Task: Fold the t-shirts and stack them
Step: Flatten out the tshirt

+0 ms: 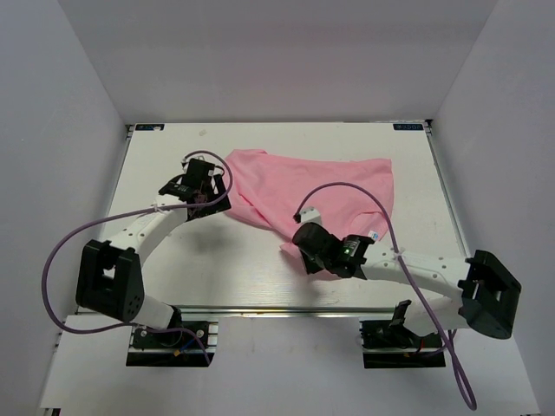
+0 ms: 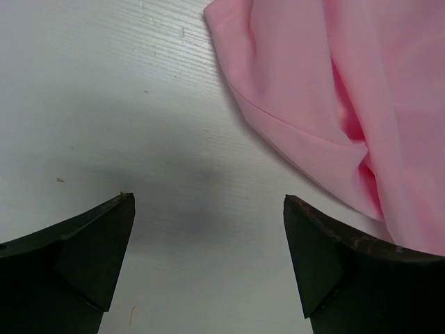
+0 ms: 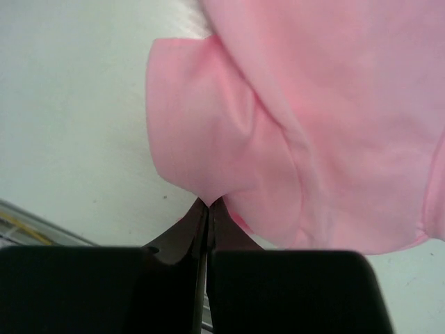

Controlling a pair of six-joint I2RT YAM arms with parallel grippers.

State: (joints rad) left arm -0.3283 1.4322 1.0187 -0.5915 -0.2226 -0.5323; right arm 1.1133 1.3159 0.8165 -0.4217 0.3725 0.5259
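Pink t-shirt (image 1: 338, 186) held toward counter's (image 1: 217, 269) near edge in clenched right gripper (image 3: 208, 204), left gripper (image 2: 208, 200) released beside it; likely needed slow, taut spreading.

White table (image 1: 217, 277), plain pale grey walls (image 1: 277, 61)

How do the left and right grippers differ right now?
The left gripper is open; the right gripper is shut. The left holds nothing, with bare table in its gap; the right pinches a fold of the pink t-shirt. The left sits beside the shirt's left edge; the right is at its near edge. Both have black fingers.
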